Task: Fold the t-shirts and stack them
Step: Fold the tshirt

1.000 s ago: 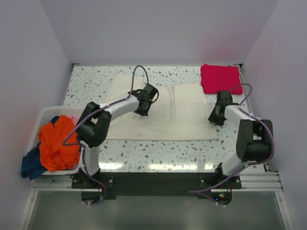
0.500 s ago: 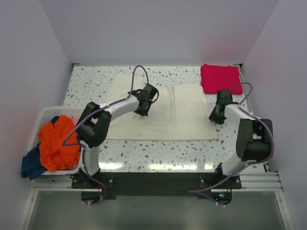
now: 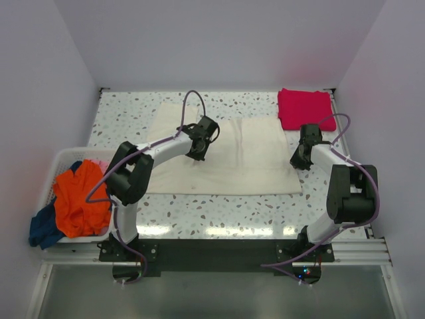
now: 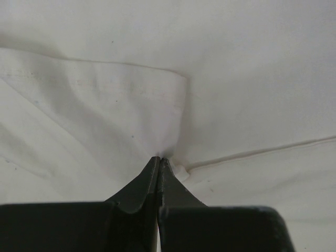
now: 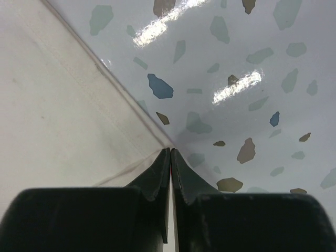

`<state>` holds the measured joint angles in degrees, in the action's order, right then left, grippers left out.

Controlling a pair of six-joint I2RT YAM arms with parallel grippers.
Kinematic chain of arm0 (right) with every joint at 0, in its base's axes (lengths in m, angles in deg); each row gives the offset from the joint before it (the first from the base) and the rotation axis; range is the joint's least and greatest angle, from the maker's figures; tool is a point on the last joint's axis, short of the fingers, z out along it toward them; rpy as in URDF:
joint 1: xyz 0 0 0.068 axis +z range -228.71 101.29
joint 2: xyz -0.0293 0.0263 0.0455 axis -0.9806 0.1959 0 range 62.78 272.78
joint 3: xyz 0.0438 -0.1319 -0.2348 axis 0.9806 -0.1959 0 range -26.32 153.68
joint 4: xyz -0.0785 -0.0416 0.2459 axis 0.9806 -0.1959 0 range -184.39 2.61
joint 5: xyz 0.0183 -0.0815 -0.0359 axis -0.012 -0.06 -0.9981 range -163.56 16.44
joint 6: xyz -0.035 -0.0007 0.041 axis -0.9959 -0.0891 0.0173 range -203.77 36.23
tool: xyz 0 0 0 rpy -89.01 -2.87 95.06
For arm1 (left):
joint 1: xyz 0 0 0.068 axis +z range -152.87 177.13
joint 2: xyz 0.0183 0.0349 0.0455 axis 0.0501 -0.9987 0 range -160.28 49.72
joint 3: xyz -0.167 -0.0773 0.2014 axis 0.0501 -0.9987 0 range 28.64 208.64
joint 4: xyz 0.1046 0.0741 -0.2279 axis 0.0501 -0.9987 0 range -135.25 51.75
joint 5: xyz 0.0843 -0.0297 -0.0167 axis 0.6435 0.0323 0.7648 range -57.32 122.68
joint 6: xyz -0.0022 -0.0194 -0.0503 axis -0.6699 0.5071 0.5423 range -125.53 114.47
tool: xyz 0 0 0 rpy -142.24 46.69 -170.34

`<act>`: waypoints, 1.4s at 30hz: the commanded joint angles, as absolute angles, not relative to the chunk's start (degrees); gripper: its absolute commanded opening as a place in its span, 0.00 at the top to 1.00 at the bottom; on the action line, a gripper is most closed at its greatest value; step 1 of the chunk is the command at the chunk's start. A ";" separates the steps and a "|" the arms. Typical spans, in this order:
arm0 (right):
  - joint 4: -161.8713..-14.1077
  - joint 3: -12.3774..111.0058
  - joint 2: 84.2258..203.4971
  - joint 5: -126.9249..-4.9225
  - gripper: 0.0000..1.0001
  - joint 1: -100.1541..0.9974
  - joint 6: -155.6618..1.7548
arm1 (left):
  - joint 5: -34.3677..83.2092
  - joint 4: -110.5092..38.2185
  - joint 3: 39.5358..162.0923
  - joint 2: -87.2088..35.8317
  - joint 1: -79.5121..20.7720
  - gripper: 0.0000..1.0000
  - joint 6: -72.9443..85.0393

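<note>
While your left claw [image 4: 158, 158] pinches a fold of the cream shirt [image 3: 246, 153] near its middle, jaws pressed together, your right claw [image 5: 170, 150] nips its right corner. Your red shirt [image 3: 305, 108] lies folded beyond that corner. The orange shirt [image 3: 80, 199] fills the basket [image 3: 63, 154] to its left.

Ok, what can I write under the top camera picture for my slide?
The left claw and right claw pinch the cream t-shirt spread out near a folded red t-shirt.
</note>
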<state>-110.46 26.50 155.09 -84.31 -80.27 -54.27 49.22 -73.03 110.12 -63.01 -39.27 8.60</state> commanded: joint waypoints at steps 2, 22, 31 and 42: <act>-108.66 27.82 154.89 -83.67 0.98 -80.46 -53.97 | 50.00 -72.09 109.85 -59.44 -39.26 1.00 8.53; -111.04 29.49 150.76 -85.25 1.00 -80.46 -54.94 | 54.56 -73.49 109.42 -57.07 -39.00 1.00 9.41; -111.04 30.19 150.06 -85.25 1.00 -80.64 -54.59 | 55.80 -74.20 108.10 -55.49 -37.50 1.00 10.38; -110.33 31.07 153.21 -82.62 0.80 -80.73 -54.59 | 53.43 -73.58 107.31 -55.05 -36.62 1.00 10.38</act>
<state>-110.99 29.14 152.27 -83.56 -80.40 -54.27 53.59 -73.91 107.14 -57.63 -37.09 9.91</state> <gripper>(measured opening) 0.141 0.018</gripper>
